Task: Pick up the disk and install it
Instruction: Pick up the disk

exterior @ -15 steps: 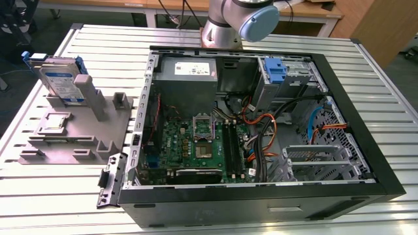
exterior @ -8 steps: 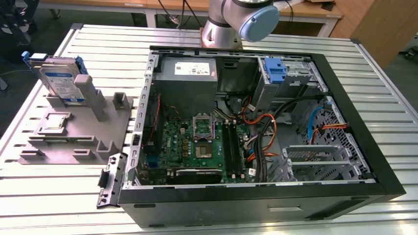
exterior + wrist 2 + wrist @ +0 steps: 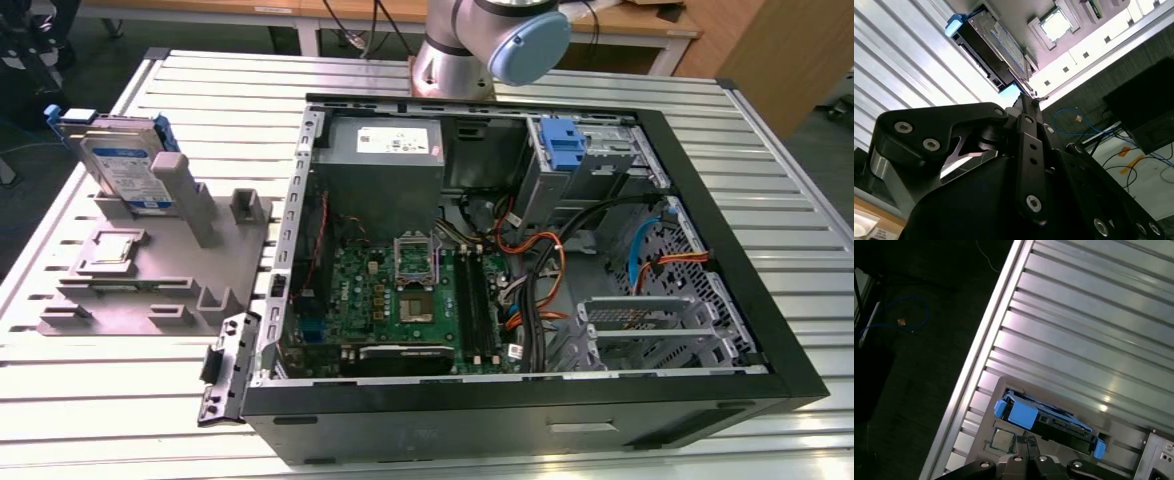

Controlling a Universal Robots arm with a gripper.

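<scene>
Ribbed silver aluminium table [image 3: 747,130] under everything; wood desks and cables behind it.

- Open black computer tower case [image 3: 767,340] lies on its side, filling the centre and the exterior view's right. Green motherboard and orange and blue cables are exposed inside. 1 bare blue plastic bracket [image 3: 565,145] sits in the bay at the upper right of the case.
- Grey moulded plastic fixture [image 3: 200,250] sits on the table at the exterior view's left, just beside the case.
- Flat silver metal disk [image 3: 127,165] with a blue-and-white label and blue side rails stands on edge in the fixture's slot, at the upper left of the exterior view. It is not yet picked up.
- Small square silver processor chip [image 3: 110,250] lies flat on the fixture, below the disk in that view.
- Grey-and-blue robot arm [image 3: 494,40] rises at the top centre.
- Black gripper [image 3: 1026,440] hangs over the disk, apart from it, in both wrist views. Its 2 fingers are pressed together, holding nothing.
</scene>
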